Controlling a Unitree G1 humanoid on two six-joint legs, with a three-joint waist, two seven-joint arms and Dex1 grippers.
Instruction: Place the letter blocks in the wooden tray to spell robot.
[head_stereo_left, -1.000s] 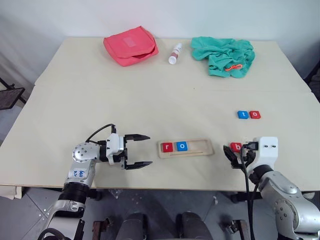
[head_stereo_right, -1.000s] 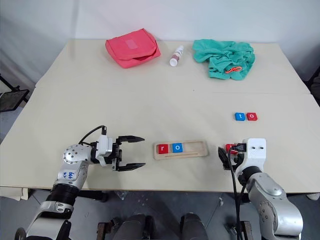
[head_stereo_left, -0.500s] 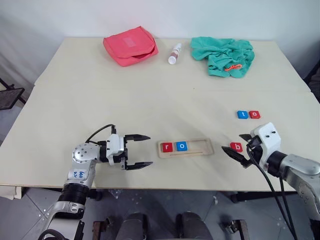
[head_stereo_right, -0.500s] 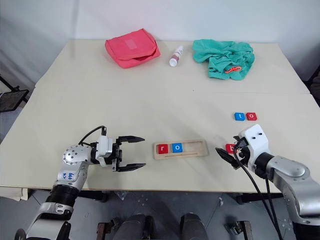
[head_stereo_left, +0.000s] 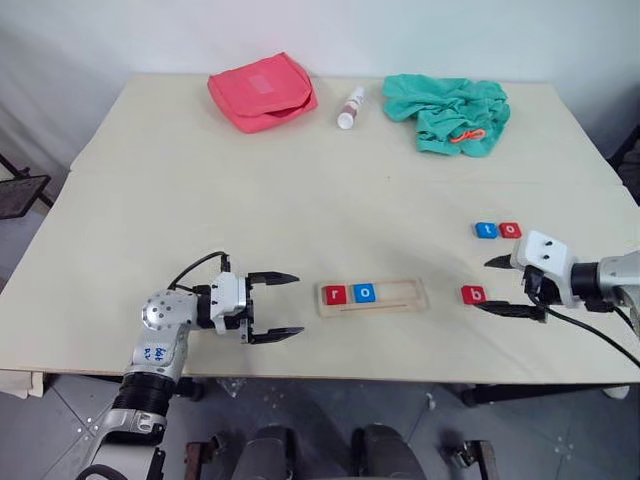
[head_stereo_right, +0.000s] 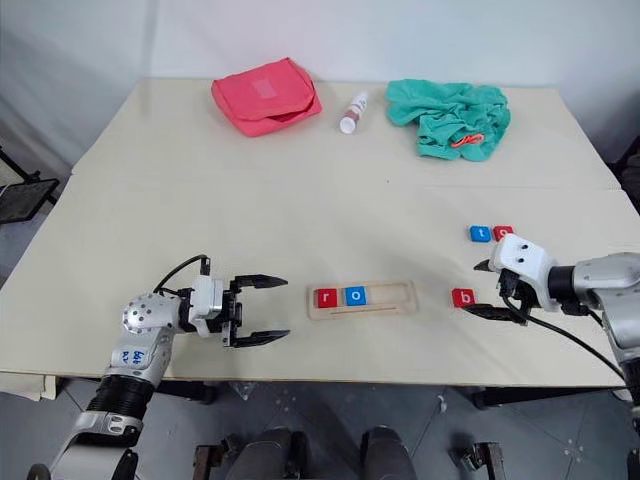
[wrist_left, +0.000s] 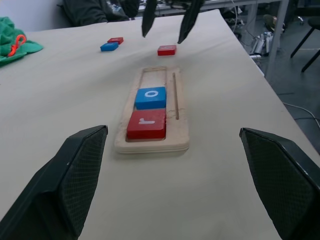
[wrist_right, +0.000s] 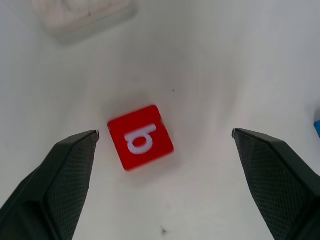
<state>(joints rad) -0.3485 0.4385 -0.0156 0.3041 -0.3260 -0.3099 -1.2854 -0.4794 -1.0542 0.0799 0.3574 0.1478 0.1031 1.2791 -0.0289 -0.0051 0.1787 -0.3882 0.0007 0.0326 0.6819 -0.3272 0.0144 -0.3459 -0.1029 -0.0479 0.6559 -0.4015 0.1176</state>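
Observation:
The wooden tray (head_stereo_left: 404, 296) lies near the table's front edge and holds a red r block (head_stereo_left: 335, 294) and a blue o block (head_stereo_left: 364, 293) at its left end. To the right of the tray, a red b block (head_stereo_left: 473, 294) lies flat on the table. My right gripper (head_stereo_left: 482, 285) is open and points left, with its fingers (wrist_right: 65, 175) either side of the b block (wrist_right: 140, 137), not touching it. A blue t block (head_stereo_left: 485, 230) and a red o block (head_stereo_left: 510, 230) lie farther back. My left gripper (head_stereo_left: 299, 303) stands open just left of the tray (wrist_left: 156, 75), holding nothing.
At the table's far edge sit a red pouch (head_stereo_left: 262, 90), a small white bottle (head_stereo_left: 350, 106) and a crumpled green cloth (head_stereo_left: 450, 112). The tray and both grippers are close to the table's front edge.
My right arm has swung out to the right and its wrist has rolled, so the open gripper now points left at the b block. The b block and my left arm have not moved.

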